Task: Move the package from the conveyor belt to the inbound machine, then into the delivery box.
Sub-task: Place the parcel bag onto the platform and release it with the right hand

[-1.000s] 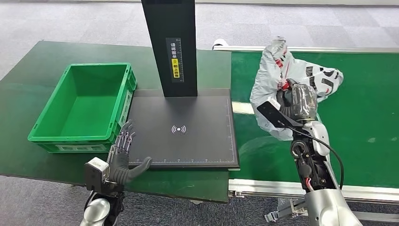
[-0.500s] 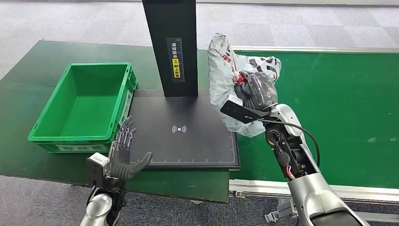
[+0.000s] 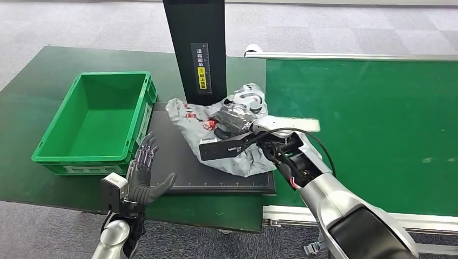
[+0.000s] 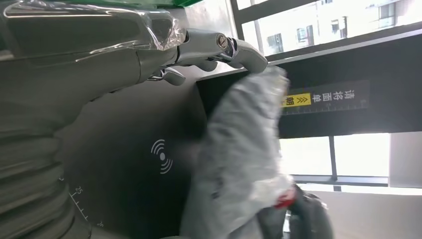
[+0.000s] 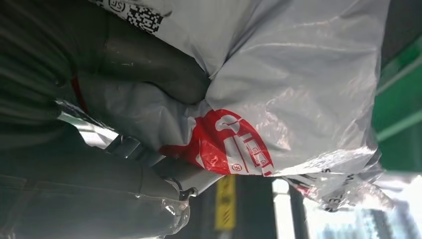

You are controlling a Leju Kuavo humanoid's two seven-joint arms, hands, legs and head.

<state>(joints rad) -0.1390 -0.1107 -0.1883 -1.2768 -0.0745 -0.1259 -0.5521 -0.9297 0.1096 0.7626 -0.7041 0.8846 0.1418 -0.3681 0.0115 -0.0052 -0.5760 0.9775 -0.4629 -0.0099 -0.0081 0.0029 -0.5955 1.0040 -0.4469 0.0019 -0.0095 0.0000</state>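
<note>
The package (image 3: 237, 157) is a crumpled grey plastic mailer with red print; it lies over the black scan pad of the inbound machine (image 3: 178, 162). My right hand (image 3: 233, 118) grips it from the right; up close in the right wrist view my thumb and fingers (image 5: 149, 69) pinch the bag (image 5: 278, 99). The bag (image 4: 244, 164) also looms before the scan symbol in the left wrist view. My left hand (image 3: 143, 178) stands open, fingers spread, at the pad's near left corner, holding nothing. The green delivery box (image 3: 59, 140) is left of the pad, nothing inside it.
The machine's black post (image 3: 197, 54) with a yellow label rises behind the pad. The green conveyor belt (image 3: 378, 124) runs along the right, with a silver rail (image 3: 302, 216) at its near edge. The dark green table (image 3: 32, 86) carries box and machine.
My right arm has swung left and down, carrying the package from above the belt's edge onto the scan pad. The left hand has stayed put.
</note>
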